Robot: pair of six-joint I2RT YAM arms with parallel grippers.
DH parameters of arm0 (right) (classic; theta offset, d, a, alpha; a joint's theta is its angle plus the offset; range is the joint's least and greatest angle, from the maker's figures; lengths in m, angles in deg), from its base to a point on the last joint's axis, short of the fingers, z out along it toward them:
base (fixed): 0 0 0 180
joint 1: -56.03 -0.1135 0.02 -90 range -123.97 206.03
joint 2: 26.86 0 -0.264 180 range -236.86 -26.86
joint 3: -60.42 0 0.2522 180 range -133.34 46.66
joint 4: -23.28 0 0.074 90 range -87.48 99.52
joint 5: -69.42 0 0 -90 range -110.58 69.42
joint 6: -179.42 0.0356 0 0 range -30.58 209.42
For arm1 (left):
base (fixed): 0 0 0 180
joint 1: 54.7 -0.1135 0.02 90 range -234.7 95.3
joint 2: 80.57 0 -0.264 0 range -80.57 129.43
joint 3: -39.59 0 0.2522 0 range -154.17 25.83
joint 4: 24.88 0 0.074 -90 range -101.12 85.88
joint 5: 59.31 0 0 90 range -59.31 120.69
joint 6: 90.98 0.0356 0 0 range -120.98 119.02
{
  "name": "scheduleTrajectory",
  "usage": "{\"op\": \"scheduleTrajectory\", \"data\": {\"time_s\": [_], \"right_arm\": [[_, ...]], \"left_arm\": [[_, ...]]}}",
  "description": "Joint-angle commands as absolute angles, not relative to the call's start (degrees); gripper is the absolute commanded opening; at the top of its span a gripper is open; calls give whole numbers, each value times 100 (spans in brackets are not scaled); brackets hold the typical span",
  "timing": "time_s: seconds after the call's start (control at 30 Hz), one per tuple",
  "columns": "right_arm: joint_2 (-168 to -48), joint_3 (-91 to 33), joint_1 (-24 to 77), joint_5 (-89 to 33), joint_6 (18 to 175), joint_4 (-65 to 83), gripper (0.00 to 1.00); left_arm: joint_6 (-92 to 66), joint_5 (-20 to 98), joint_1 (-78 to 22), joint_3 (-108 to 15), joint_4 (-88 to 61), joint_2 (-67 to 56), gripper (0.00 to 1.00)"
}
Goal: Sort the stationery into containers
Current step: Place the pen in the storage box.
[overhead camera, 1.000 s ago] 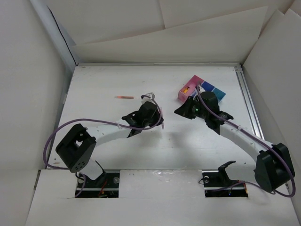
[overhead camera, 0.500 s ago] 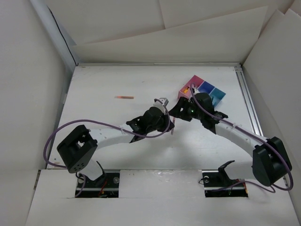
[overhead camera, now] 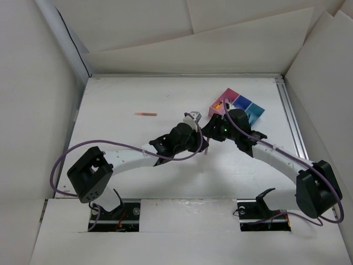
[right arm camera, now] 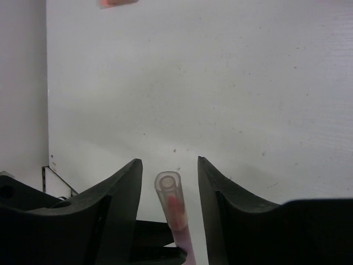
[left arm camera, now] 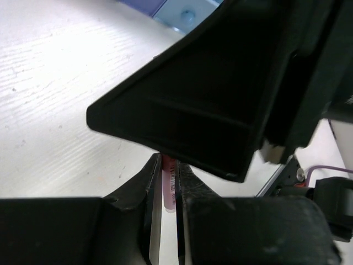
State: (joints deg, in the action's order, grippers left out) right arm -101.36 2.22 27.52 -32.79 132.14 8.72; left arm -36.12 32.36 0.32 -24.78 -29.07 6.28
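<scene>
The pink pen [left arm camera: 169, 190] is clamped in the left pincer [left arm camera: 169, 163]. Its end is seen between the spread fingers [right arm camera: 118, 193] of the right pincer [right arm camera: 168, 163], not touched by them.

Three small oblong open-topped plastic boxes stand joined in a row: one pink box [overhead camera: 216, 109], one purple-blue box [overhead camera: 241, 101], one light blue box [overhead camera: 255, 110]. One thin orange pen [overhead camera: 146, 114] lies on the table [overhead camera: 121, 94]. One thin pink pen [left arm camera: 169, 190] shows in the left wrist view and one clear-tipped pink pen [right arm camera: 172, 212] in the right wrist view; these are one and the same pen.
</scene>
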Motion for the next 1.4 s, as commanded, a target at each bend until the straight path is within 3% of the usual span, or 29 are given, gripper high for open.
{"op": "scheduleTrajectory", "data": {"time_s": [0.0, 0.07, 0.17, 0.2, 0.27, 0.37, 0.43, 0.57, 0.7, 0.77, 0.93, 1.23, 1.37], "right_arm": [[-9929, 237, 2729, -3165, 13301, 1198, 50], [-9928, 237, 2729, -3113, 13301, 1198, 44], [-9867, 289, 2729, -3008, 13301, 1198, 28], [-9867, 289, 2729, -3007, 13371, 1198, 18], [-9806, 350, 2781, -2876, 13424, 1250, 11], [-9744, 351, 2913, -2814, 13424, 1250, 5], [-9604, 351, 3071, -2744, 13476, 1190, 4], [-9551, 132, 3352, -2340, 13477, 970, 1], [-9551, -123, 3791, -1682, 13477, 610, 0], [-9551, -281, 4187, -1365, 13608, 399, 0], [-9567, -510, 4995, -461, 13837, 292, 1], [-10498, -1020, 5744, 236, 14127, 283, 5], [-10930, -1231, 5857, 236, 14127, 363, 6]], "left_arm": [[-3613, 3201, 49, -2883, -3081, 652, 0], [-3614, 3201, 49, -2953, -3081, 653, 0], [-3675, 3139, 49, -3006, -3081, 705, 0], [-3675, 3070, 49, -3007, -3020, 705, 0], [-3728, 3008, 49, -3068, -2950, 705, 0], [-3728, 2946, 49, -3068, -2879, 705, 17], [-3728, 2884, 49, -3068, -2826, 705, 36], [-3728, 2622, 49, -2946, -2826, 513, 45], [-3728, 2218, 49, -2945, -2607, 188, 46], [-3859, 1893, 49, -2945, -2317, 82, 51], [-4430, 1382, -528, -3130, -1631, -103, 56], [-4932, 1890, -2296, -3041, -1516, 246, 60], [-5072, 2426, -3130, -3164, -1455, 748, 55]]}}
